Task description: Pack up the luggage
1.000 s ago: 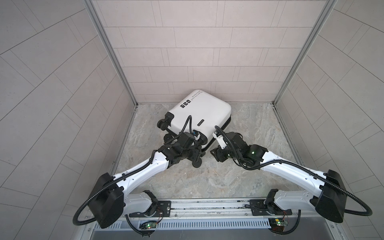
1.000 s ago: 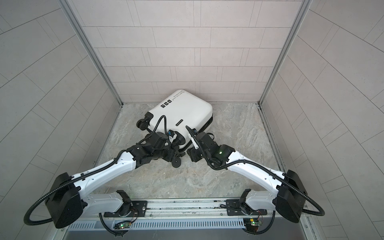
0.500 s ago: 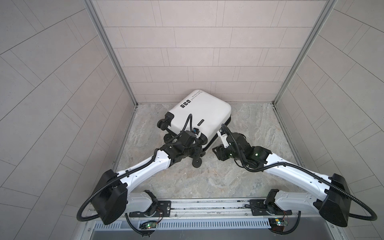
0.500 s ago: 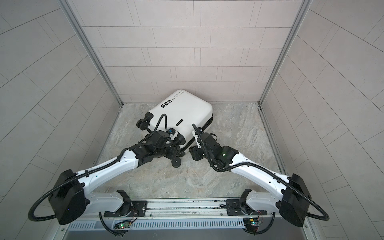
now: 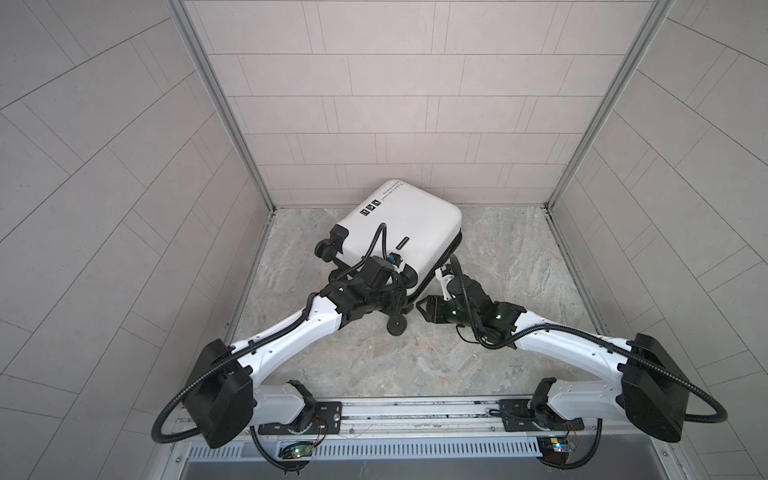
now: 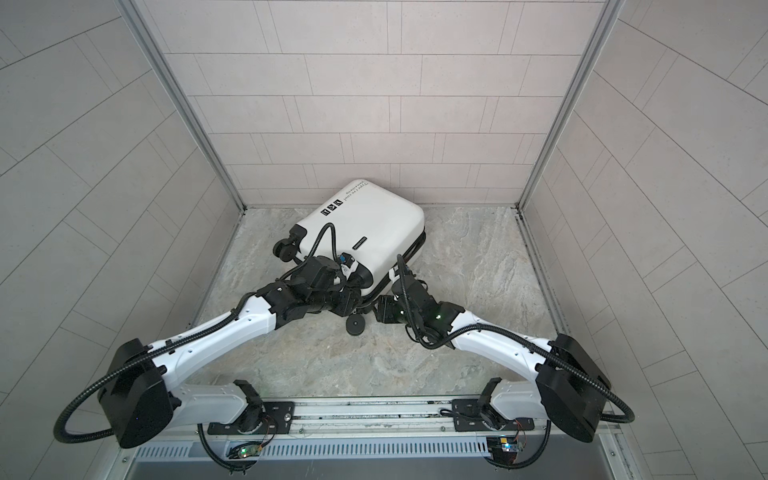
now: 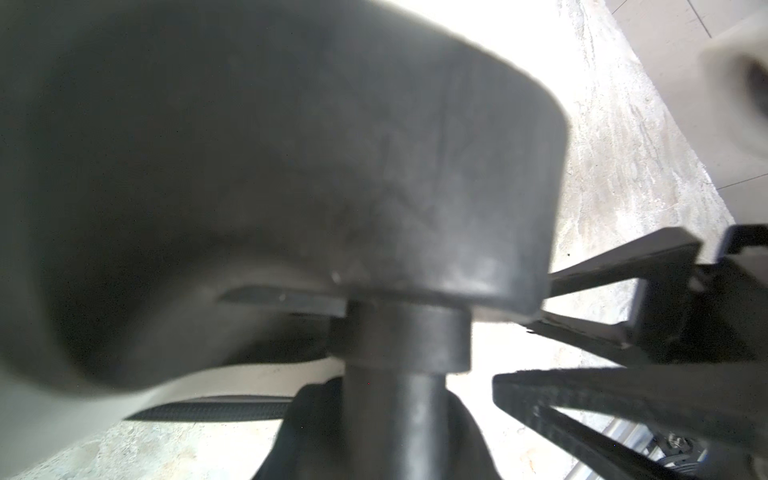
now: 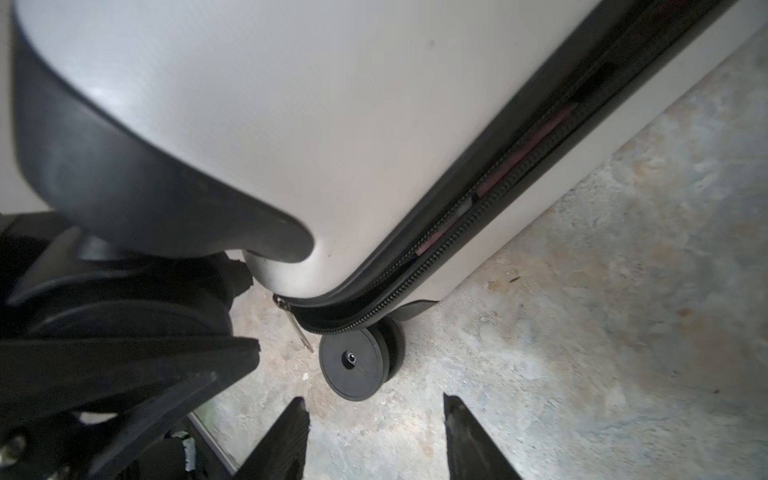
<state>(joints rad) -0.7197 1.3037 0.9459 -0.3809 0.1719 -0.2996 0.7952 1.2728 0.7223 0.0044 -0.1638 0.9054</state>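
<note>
The white luggage [image 5: 409, 222] [image 6: 370, 224] lies flat and askew near the back wall, with its lid down. In the right wrist view its side zipper [image 8: 490, 195] gapes, and something reddish shows inside. My left gripper [image 5: 401, 300] [image 6: 350, 300] is at the near corner, shut on the lid's black wheel [image 7: 395, 415] under its housing [image 7: 291, 166]. My right gripper [image 5: 424, 309] [image 6: 380, 311] [image 8: 376, 415] is open with nothing between its fingers. It is low over the floor, just short of the bottom shell's wheel [image 8: 357, 368] [image 5: 397, 327] and the zipper pull [image 8: 300, 330].
Tiled walls close in the left, back and right sides. The marbled floor [image 5: 519, 270] spreads to the right of the luggage and toward the front rail [image 5: 415, 411]. Two more black wheels [image 5: 328, 249] stick out on the luggage's left end.
My left gripper has narrowed onto the corner wheel. The right gripper has closed a little and shifted slightly along the luggage's near edge. The luggage itself has hardly moved.
</note>
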